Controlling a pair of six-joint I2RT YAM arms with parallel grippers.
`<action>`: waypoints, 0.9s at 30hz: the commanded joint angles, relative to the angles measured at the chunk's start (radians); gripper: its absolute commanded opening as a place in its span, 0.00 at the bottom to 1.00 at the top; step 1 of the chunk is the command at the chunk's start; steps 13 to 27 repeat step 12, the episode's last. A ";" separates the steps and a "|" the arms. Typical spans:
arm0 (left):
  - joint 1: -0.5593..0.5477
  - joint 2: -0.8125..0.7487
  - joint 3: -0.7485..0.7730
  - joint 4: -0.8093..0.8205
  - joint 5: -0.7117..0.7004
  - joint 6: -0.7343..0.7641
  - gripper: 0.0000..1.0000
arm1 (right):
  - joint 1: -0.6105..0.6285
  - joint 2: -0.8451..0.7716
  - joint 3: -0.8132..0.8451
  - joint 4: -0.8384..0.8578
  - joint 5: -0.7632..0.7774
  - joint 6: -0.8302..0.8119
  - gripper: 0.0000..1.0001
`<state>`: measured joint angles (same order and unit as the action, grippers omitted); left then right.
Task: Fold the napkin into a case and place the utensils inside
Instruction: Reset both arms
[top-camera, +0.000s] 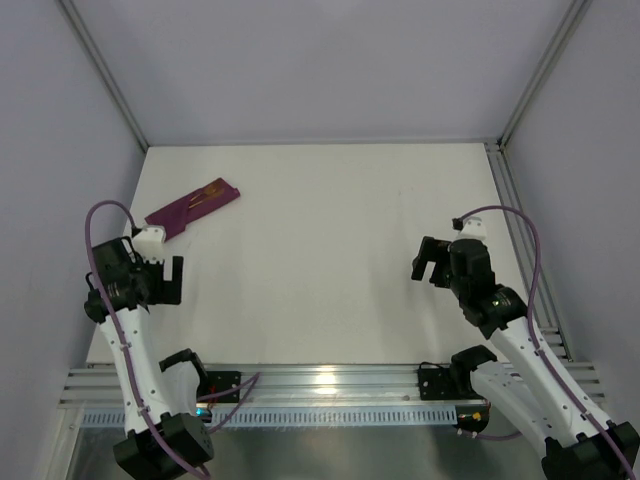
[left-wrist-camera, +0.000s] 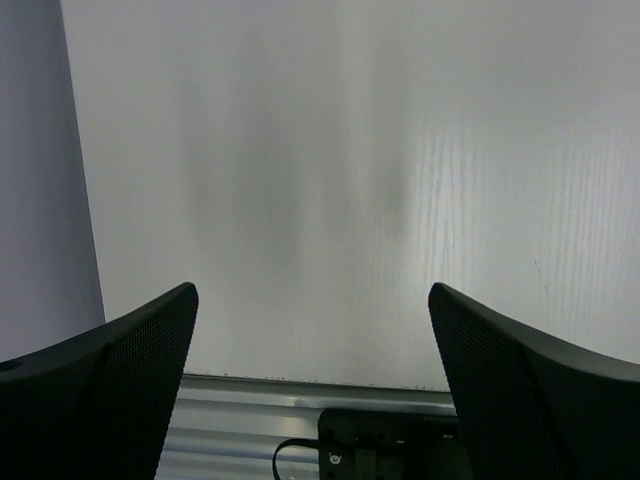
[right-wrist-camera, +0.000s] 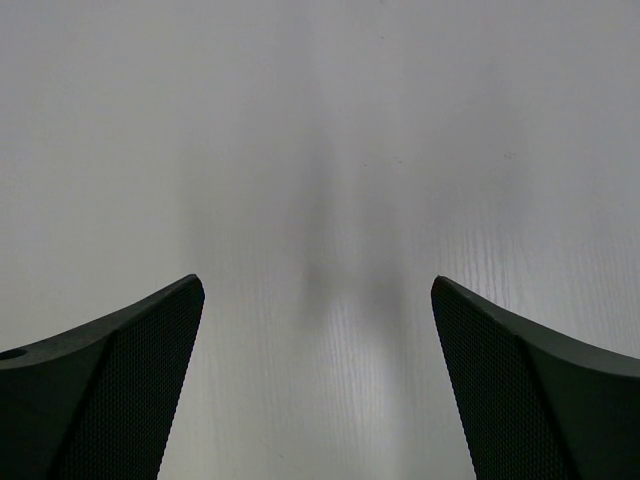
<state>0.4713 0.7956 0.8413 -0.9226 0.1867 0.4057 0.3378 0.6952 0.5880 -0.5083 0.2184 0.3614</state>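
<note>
The napkin lies as a narrow plum-purple case (top-camera: 193, 208) at the table's far left, slanting up to the right. The copper-brown ends of the utensils (top-camera: 211, 189) stick out of its upper end; the rest of them is hidden inside the cloth. My left gripper (top-camera: 163, 272) (left-wrist-camera: 312, 300) hangs open and empty just in front of the case, apart from it. On the right side my right gripper (top-camera: 428, 262) (right-wrist-camera: 318, 290) is open above bare table, holding nothing. Neither wrist view shows the case.
The white table (top-camera: 330, 250) is bounded by grey walls and metal frame posts (top-camera: 100, 70). A ribbed aluminium rail (top-camera: 330, 380) (left-wrist-camera: 250, 400) with the arm bases runs along the near edge. A black mount with a cable (left-wrist-camera: 380, 445) sits below the left gripper.
</note>
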 joint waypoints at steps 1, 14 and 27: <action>0.001 -0.035 0.007 -0.137 0.020 0.081 0.99 | -0.003 -0.008 -0.011 0.050 0.062 0.037 0.99; 0.001 -0.210 -0.088 -0.096 0.005 0.058 0.99 | -0.005 -0.109 -0.060 0.091 0.093 0.085 0.99; 0.001 -0.210 -0.088 -0.096 0.005 0.058 0.99 | -0.005 -0.109 -0.060 0.091 0.093 0.085 0.99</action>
